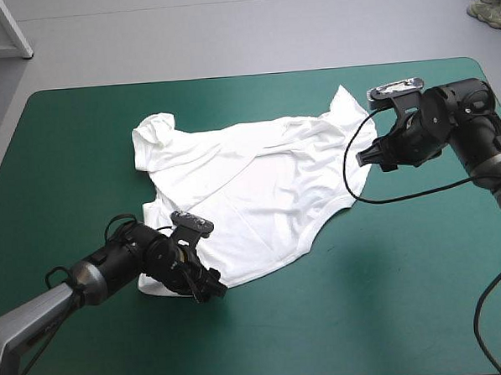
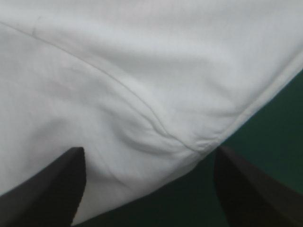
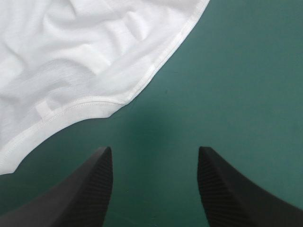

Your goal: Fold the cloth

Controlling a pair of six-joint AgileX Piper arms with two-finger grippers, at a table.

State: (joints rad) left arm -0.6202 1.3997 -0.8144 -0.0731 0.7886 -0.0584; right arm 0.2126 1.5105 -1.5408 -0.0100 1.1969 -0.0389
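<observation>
The T-shirt point(image 1: 250, 179) lies spread in the middle of the table point(image 1: 391, 306), but not smooth: it has wrinkles, and one sleeve at the far left is turned over on itself. If it is folded like this, I think the fold can come out crooked.

The left gripper point(image 2: 149, 151) is at the near left corner of the T-shirt. Its fingers stand wide apart, with the hem between them, and they hold nothing. I cannot tell if they touch the fabric. If they close too high, they can take only one layer, or push the corner into a bunch.

The right gripper point(image 3: 154, 150) is also wide apart and empty, over the bare teal-green cover, just beside the right edge of the T-shirt. Closing here, it would miss the edge.
</observation>
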